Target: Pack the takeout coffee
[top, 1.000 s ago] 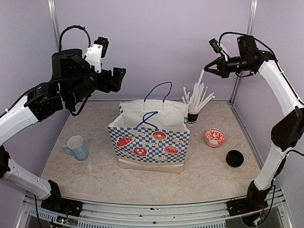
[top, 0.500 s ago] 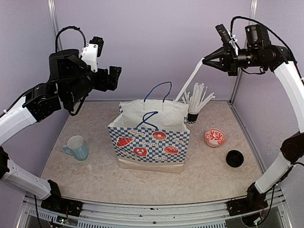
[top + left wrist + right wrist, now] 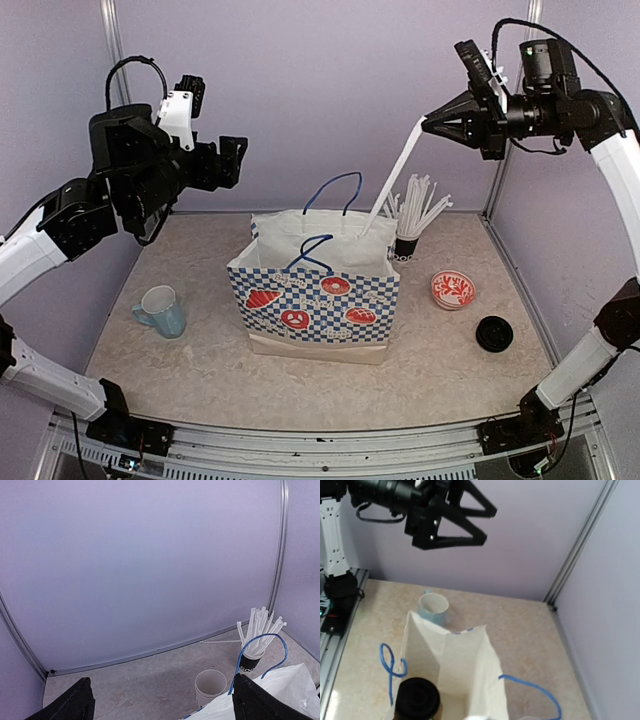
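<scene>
Hanging high over the far right, the right gripper (image 3: 428, 122) is pinched on the top end of one white straw (image 3: 398, 172), which slants down toward the far rim of the paper bag (image 3: 315, 290). One lidded coffee cup (image 3: 417, 700) sits inside the bag. A lidless white cup (image 3: 210, 686) stands just behind the bag beside the straw cup (image 3: 405, 245), and the bag blocks it from the top view. The left gripper (image 3: 232, 160) hovers high on the left, fingers spread wide, holding nothing. The blue mug (image 3: 163, 310) is left of the bag, with the red dish (image 3: 453, 290) and a loose black lid (image 3: 494, 333) off to the right.
</scene>
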You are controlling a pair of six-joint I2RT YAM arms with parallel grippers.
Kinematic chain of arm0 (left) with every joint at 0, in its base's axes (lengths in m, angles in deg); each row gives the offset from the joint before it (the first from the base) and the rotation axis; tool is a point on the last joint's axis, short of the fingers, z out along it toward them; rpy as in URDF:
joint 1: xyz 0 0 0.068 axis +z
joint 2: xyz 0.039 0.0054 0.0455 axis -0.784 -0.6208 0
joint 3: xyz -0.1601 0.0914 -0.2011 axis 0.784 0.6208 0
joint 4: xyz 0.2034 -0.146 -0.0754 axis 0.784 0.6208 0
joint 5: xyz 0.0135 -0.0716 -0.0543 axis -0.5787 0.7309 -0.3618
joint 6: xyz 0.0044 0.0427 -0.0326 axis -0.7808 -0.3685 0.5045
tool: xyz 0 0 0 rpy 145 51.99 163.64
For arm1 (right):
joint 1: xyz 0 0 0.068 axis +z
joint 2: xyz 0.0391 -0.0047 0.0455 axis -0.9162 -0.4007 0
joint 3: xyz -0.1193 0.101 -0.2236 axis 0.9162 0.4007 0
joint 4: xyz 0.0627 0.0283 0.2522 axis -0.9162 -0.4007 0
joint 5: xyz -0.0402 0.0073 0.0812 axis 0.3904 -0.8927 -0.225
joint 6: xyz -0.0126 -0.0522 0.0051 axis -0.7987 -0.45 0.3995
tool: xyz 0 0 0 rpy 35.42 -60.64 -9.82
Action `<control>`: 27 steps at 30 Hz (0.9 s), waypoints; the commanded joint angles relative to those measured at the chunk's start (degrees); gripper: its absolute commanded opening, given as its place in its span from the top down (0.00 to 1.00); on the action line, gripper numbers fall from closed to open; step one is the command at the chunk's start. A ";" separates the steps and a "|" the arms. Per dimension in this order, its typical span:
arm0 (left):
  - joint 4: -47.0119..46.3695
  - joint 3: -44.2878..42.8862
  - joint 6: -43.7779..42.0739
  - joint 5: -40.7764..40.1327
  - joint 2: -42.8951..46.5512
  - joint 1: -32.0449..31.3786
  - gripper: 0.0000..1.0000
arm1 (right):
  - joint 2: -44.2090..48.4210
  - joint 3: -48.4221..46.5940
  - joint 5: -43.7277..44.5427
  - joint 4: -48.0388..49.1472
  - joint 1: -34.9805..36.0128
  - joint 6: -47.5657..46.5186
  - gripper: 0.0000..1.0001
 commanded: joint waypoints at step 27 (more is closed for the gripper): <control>-2.63 6.96 1.00 -2.40 4.13 1.01 0.02 | -11.17 4.05 9.72 -0.05 -0.69 -2.19 0.47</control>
